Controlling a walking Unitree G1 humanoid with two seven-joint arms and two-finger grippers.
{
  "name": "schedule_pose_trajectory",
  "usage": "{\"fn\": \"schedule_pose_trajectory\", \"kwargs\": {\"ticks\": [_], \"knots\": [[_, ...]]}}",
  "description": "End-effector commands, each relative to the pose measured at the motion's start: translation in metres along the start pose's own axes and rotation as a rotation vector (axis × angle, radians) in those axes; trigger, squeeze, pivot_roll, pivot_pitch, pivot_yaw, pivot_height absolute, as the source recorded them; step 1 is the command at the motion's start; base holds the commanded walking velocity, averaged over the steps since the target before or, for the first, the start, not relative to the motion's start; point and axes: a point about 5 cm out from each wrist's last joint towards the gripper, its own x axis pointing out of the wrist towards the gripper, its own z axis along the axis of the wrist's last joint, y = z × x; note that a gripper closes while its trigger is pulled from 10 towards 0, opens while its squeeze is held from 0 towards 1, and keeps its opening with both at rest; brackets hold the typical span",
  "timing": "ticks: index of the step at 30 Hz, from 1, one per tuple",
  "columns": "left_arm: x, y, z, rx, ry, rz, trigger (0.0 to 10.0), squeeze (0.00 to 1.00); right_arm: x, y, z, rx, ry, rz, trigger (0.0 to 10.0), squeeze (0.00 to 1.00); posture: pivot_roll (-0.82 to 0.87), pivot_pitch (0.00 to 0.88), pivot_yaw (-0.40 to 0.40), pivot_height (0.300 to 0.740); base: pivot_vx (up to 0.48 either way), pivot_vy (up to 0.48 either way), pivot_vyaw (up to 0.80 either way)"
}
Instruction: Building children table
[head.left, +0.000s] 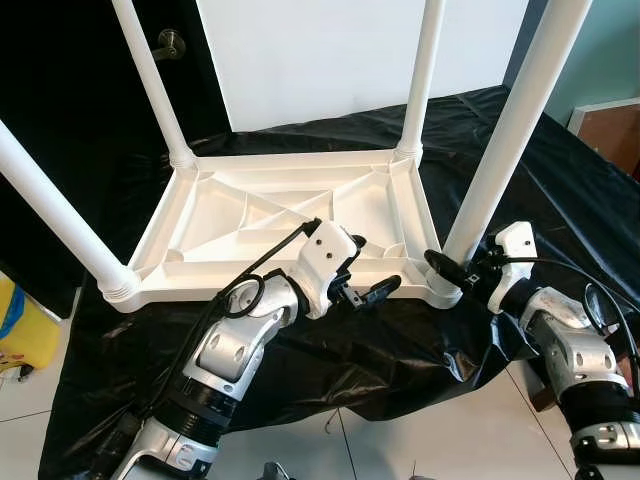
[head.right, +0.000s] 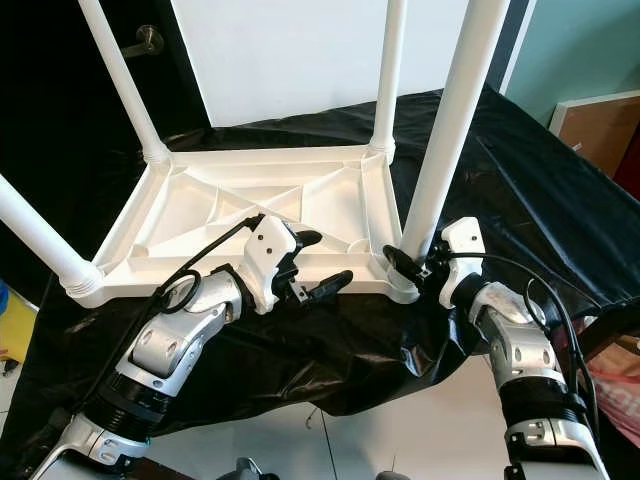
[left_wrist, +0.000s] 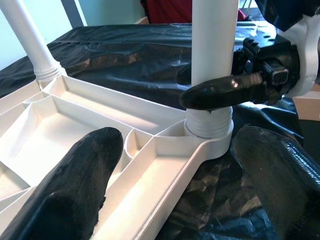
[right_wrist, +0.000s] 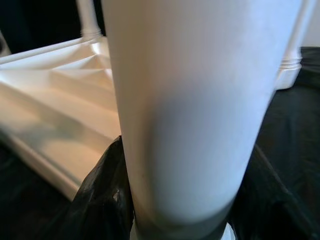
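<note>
White children's table top (head.left: 270, 215) lies upside down on black plastic sheet (head.left: 560, 180), ribbed underside up, long axis left-right, four legs pointing up. Left gripper (head.left: 362, 285) fingers apart, straddling near rim. Right gripper (head.left: 455, 268) clamped on near-right leg (head.left: 505, 140) just above its socket. White wall (head.left: 330, 50) behind.

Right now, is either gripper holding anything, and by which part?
Right gripper grips the near-right table leg just above its socket. Left gripper is open, holding nothing.
</note>
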Motion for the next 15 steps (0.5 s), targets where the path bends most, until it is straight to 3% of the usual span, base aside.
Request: {"fn": "schedule_pose_trajectory", "kwargs": {"ticks": [1, 6, 13, 15], "knots": [[-0.001, -0.002, -0.006, -0.019, 0.013, -0.048, 10.0, 0.0, -0.003, 0.006, -0.014, 0.039, 0.045, -0.041, 10.0, 0.0, -0.11, 0.0, 0.062, 0.74, 0.0, 0.0, 0.0], [-0.002, -0.003, -0.01, -0.057, 0.009, -0.01, 10.0, 0.0, -0.01, 0.009, -0.021, 0.02, 0.059, -0.193, 10.0, 0.0, -0.11, 0.01, 0.065, 0.74, 0.0, 0.0, 0.0], [-0.003, -0.004, -0.012, -0.063, 0.004, 0.027, 10.0, 0.0, -0.015, 0.014, -0.025, 0.025, 0.058, -0.303, 10.0, 0.0, -0.12, 0.024, 0.063, 0.74, 0.0, 0.0, 0.0], [-0.004, -0.003, -0.013, -0.062, 0.005, 0.062, 10.0, 0.0, -0.019, 0.015, -0.028, 0.029, 0.075, -0.451, 10.0, 0.0, -0.12, 0.03, 0.064, 0.74, 0.0, 0.0, 0.0]]}}
